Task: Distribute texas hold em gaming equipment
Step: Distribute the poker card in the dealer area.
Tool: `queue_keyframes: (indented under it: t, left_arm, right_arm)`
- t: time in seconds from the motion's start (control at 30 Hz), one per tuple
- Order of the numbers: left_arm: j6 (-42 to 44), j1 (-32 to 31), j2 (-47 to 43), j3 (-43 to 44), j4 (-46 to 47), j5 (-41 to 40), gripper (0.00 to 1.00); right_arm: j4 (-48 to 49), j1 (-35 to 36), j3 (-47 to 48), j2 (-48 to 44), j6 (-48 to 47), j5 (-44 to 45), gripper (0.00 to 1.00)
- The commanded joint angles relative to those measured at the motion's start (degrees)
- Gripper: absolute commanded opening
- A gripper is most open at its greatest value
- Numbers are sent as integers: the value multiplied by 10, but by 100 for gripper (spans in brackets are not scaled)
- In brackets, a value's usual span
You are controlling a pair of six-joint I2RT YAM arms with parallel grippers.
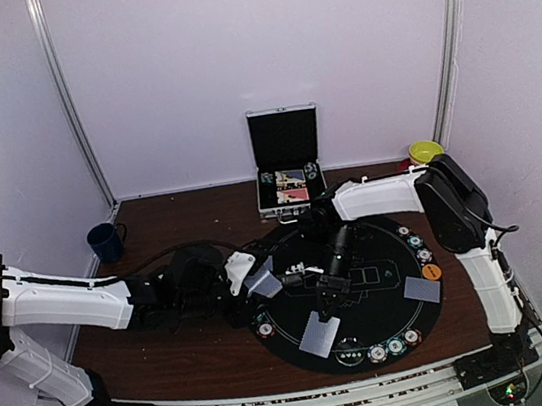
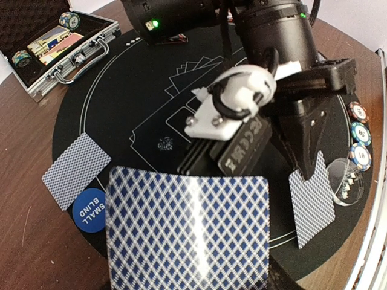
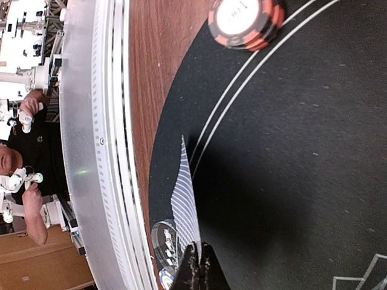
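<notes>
The round black mat (image 1: 364, 286) fills the middle of my top view. Over its left edge the left gripper (image 1: 249, 285) carries the left card (image 2: 187, 232), patterned back to my wrist camera, roughly level, with its long axis running across that view. The fingers are hidden under the card, so I can't tell how far apart they stand.

The right gripper (image 3: 199, 266) is pinched tight on one corner of the right card (image 1: 320, 335). This card is tilted, back showing, and its long axis runs from the fingers toward the mat's near edge. I can't tell whether its low end touches.

A flat card (image 1: 421, 289) lies on the mat's right side. A red chip (image 3: 245, 21) sits at the mat's rim, and the SMALL BLIND button (image 2: 89, 209) lies just beside a loose card (image 2: 75, 169).
</notes>
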Motion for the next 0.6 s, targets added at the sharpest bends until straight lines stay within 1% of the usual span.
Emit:
queue_keyframes:
  t: [0.0,0.57]
  left_arm:
    - [4,-2,-18,3,23,0,53]
    - [3,-2,-15,3,25,3,53]
  right_arm:
    - [-8,17,-5,4,-9,9,0]
    - [-7,43,25,40,-9,-11,0]
